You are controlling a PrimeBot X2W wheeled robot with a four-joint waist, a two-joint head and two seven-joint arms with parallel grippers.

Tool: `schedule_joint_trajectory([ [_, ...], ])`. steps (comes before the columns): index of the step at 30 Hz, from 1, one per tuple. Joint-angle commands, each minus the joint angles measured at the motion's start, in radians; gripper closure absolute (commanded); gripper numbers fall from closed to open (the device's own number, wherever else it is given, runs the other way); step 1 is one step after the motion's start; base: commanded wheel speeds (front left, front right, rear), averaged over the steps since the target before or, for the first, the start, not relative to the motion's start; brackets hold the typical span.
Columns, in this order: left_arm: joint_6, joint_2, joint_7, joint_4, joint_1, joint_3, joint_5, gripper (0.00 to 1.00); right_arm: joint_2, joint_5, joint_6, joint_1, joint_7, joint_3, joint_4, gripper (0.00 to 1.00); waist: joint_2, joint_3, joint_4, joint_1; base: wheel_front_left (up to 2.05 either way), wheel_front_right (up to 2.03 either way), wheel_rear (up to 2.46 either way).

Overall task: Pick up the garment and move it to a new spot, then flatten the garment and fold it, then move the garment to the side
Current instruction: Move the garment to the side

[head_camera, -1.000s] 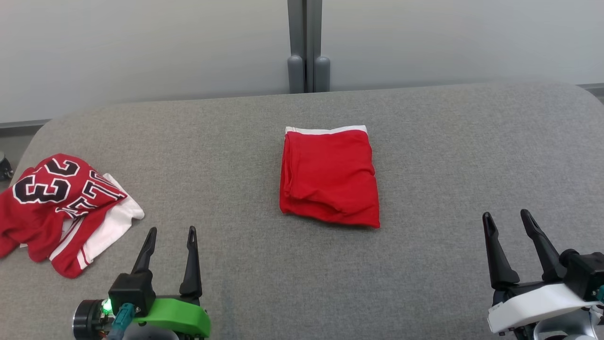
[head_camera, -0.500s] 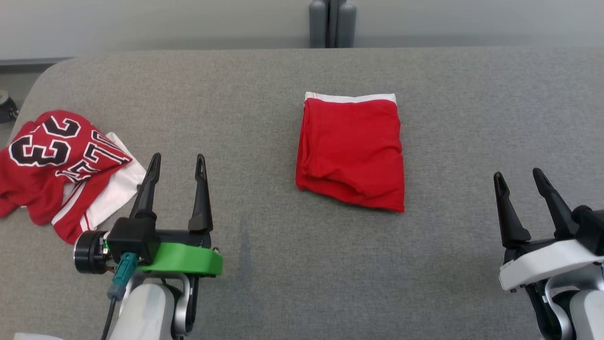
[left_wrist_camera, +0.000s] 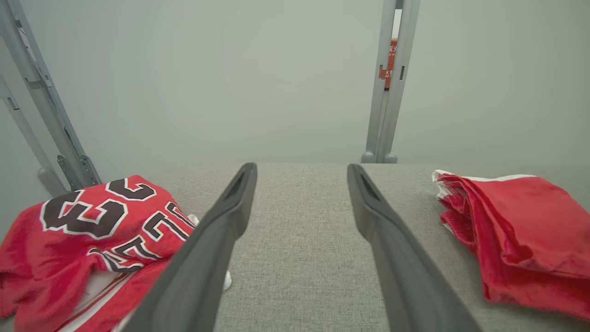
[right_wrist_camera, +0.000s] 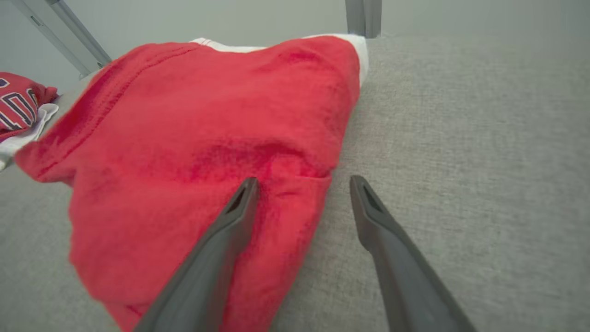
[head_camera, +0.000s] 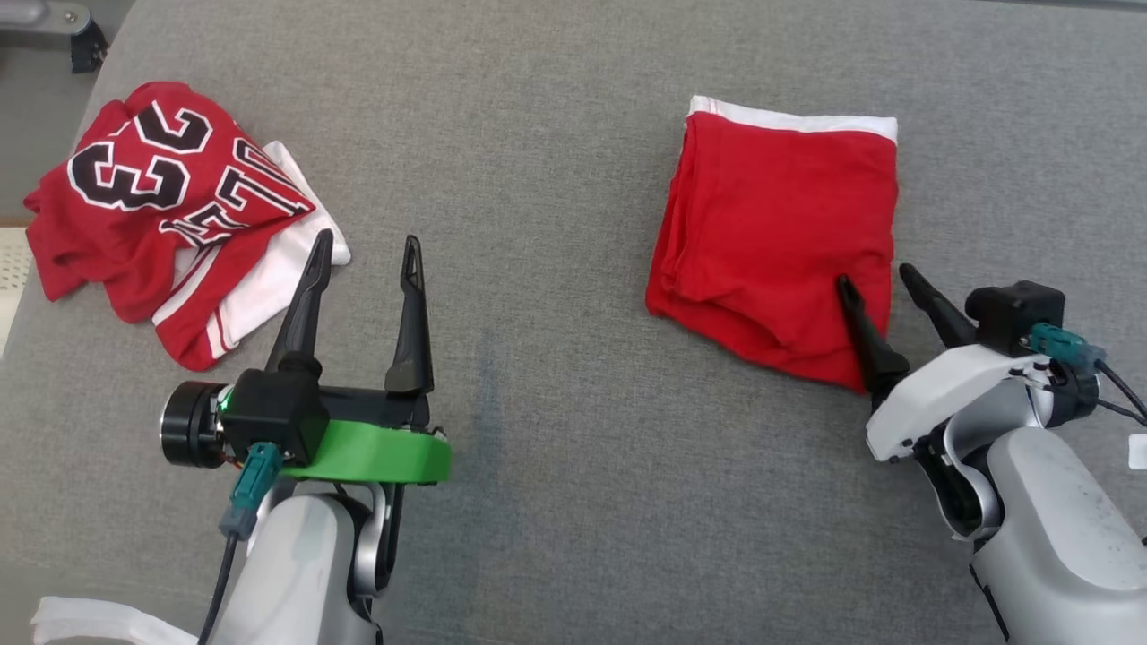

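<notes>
The folded red garment (head_camera: 775,246) lies flat on the grey upholstered surface (head_camera: 556,358), a white band along its far edge, with nothing gripping it. The right gripper (head_camera: 874,274) is at the garment's near right corner, its two dark fingers spread. From the head, one finger crosses onto the red cloth and the other lies just off the garment's right edge, over bare grey. The right wrist view brings this close: the garment's right edge runs up between the two fingers, and a stitched seam runs along its opposite side. Whether the finger over the cloth touches it, I cannot tell

The left gripper (head_camera: 368,238) is well to the left of the garment, fingers likewise spread and empty, bare grey between them. Further left of the garment lies a crumpled red jersey (head_camera: 170,193) with black, white-edged numerals, resting on white cloth (head_camera: 251,296)

The left wrist view looks low across the surface and gives the garment's left side as a stack of folded layers. It also takes in a pale wall beyond the garment, a grey upright post (left_wrist_camera: 387,106) bearing a small red label (left_wrist_camera: 391,60), and slanted metal struts (left_wrist_camera: 46,120) far to the garment's left
</notes>
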Motion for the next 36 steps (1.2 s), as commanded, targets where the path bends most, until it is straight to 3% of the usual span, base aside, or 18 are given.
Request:
schedule_joint_trajectory([
  [1,-0.001,-0.001,-0.003,-0.002,-0.02,-0.003,-0.003,0.0,-0.007,0.01,-0.001,-0.02,0.008,0.01,0.034,0.0,0.0,0.034,0.035,0.0,0.0,0.0,0.0],
  [4,0.002,-0.002,-0.003,-0.001,-0.022,-0.005,-0.005,0.0,-0.008,0.03,-0.001,-0.045,0.033,0.043,0.102,0.02,0.0,0.034,0.035,0.0,0.0,0.0,0.0],
  [5,0.003,-0.002,-0.003,-0.001,-0.022,-0.005,-0.006,0.0,-0.006,0.043,-0.001,-0.046,0.041,0.053,0.115,0.27,0.0,0.033,0.032,0.0,0.0,0.0,0.0],
  [7,0.007,-0.002,-0.003,-0.003,-0.019,-0.005,-0.007,0.0,-0.008,0.067,-0.001,-0.049,0.048,0.076,0.13,1.0,0.0,0.031,0.022,0.0,0.0,0.0,0.0],
  [13,0.007,-0.002,-0.003,-0.004,-0.01,0.004,0.005,0.0,-0.051,0.101,-0.001,-0.075,0.006,0.136,0.093,1.0,0.0,0.023,-0.035,0.0,0.0,0.0,0.0],
  [21,-0.013,-0.001,-0.003,-0.026,-0.031,-0.004,0.039,0.0,-0.143,0.182,-0.002,-0.081,-0.038,0.241,0.067,1.0,0.0,0.038,-0.201,0.0,0.0,0.0,0.0],
  [27,-0.041,0.0,-0.003,-0.038,-0.091,-0.042,0.065,0.0,-0.275,0.275,-0.002,-0.185,-0.076,0.336,0.096,1.0,0.0,0.127,-0.318,0.0,0.0,0.0,0.0],
  [36,-0.083,0.012,0.014,-0.057,-0.214,-0.113,0.118,0.0,-0.482,0.367,-0.002,-0.376,-0.144,0.399,0.244,1.0,0.0,0.276,-0.36,0.0,0.0,0.0,0.0],
])
